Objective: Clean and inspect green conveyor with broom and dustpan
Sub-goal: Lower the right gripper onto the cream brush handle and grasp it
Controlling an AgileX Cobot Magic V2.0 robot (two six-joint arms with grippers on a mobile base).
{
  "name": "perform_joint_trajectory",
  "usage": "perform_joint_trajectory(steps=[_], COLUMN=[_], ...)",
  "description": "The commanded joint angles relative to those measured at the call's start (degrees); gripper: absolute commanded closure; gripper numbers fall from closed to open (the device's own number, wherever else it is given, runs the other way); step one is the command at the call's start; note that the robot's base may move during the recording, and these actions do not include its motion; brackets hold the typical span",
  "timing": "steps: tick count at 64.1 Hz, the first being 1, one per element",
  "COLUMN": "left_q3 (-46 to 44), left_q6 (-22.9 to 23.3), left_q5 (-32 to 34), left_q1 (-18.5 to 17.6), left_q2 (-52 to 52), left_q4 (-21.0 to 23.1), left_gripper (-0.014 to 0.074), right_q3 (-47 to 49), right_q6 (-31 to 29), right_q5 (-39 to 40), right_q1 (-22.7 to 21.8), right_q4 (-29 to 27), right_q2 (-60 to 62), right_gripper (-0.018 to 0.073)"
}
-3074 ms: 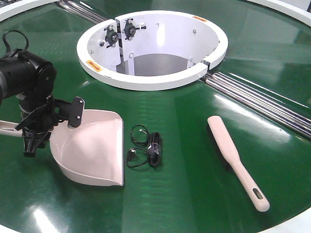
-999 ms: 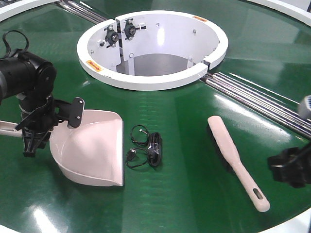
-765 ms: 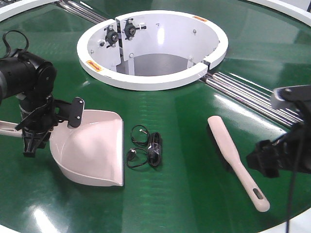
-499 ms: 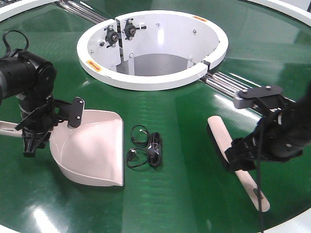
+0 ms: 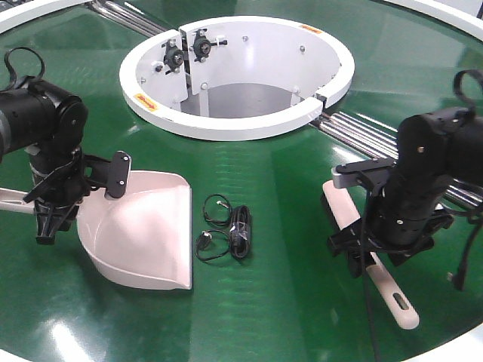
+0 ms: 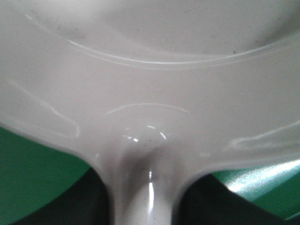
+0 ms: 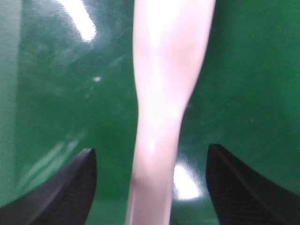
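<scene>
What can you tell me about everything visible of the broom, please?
The broom is a long, slim hand brush of glossy pale pink-beige plastic, with dark bristles along one edge of its wider head and a slotted hole at the handle end. It lies flat on the green conveyor, head toward the metal rails, handle toward the near edge. The right gripper hangs over its narrowing neck; the wrist view shows open fingers on either side, not touching it.

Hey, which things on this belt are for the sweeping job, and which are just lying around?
For the job: green conveyor, broom, dustpan.
Not part of it: black cable bundle, lying loose; white ring and metal rails, fixed.
</scene>
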State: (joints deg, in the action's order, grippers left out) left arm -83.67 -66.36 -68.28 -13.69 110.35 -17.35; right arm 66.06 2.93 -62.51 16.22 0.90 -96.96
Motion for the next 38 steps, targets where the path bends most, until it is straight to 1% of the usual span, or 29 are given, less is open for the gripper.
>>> perform_joint_trajectory(steps=[1, 6, 11, 23, 32, 38], left_q3=[-1.4, -1.4, -1.4, -1.4, -1.4, -1.4], left_q6=[-0.3, -0.3, -0.3, -0.3, -0.3, -0.3], left_q5=[-1.9, -1.9, -1.9, -1.9, -1.9, -1.9], left_q1=[-0.4, -0.4, -0.4, -0.4, -0.4, -0.4], left_q2=[-2.8, -2.8, -2.8, -2.8, -2.8, -2.8], left_q4=[-0.8, -0.8, -0.8, -0.8, -0.8, -0.8], left_gripper=[0.0602, 0.0602, 0.0602, 0.0602, 0.0602, 0.0602], right_q3=[2.5, 3.3, 3.9, 4.4, 6.7, 9.3], right_q6=[0.2, 0.3, 0.5, 0.5, 1.8, 2.1], right_q5=[0.0, -0.6, -1.3, -2.2, -3.4, -5.5], right_q1=[-0.1, -0.1, -0.1, -0.1, 0.1, 0.8], right_q4=[0.7, 0.7, 0.6, 0.6, 0.4, -1.7], right_q2=[-0.4, -1.9, -3.2, -4.1, -3.9, -3.5], right_gripper=[0.0134, 0.0181, 0.0245, 0.044, 0.0573, 0.0569])
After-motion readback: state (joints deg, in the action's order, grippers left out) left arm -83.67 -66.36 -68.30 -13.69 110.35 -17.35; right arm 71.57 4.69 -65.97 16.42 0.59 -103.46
